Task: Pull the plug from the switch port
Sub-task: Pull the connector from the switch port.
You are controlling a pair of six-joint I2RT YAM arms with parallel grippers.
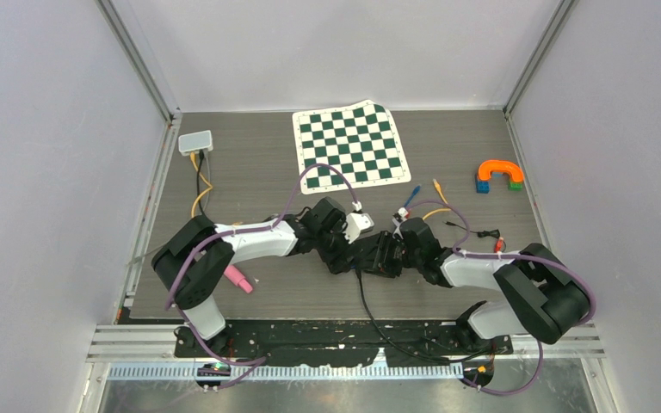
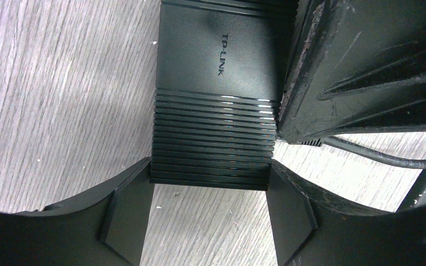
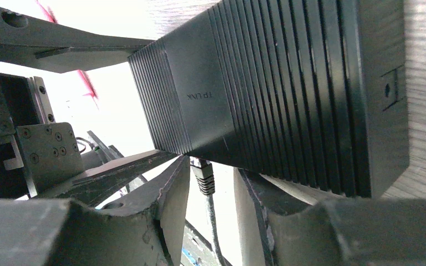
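Observation:
The black ribbed TP-LINK switch (image 1: 368, 255) lies on the table between both arms. In the left wrist view the switch (image 2: 216, 111) has its near end between my left gripper's (image 2: 209, 188) fingers (image 2: 127, 213), which press on both of its sides. My left gripper (image 1: 345, 252) holds it. In the right wrist view a grey-black plug (image 3: 202, 174) sits in a port on the switch's (image 3: 288, 94) lower edge. My right gripper (image 3: 213, 197) is open around the plug, with a gap on each side. Its cable (image 1: 367, 303) runs toward the table's near edge.
A green-and-white chessboard mat (image 1: 350, 144) lies at the back. A white box (image 1: 195, 142) with a yellow cable is back left. An orange arch on blocks (image 1: 499, 175) is back right. Loose blue and yellow leads (image 1: 426, 198) lie right of centre. A pink object (image 1: 238, 279) lies by the left arm.

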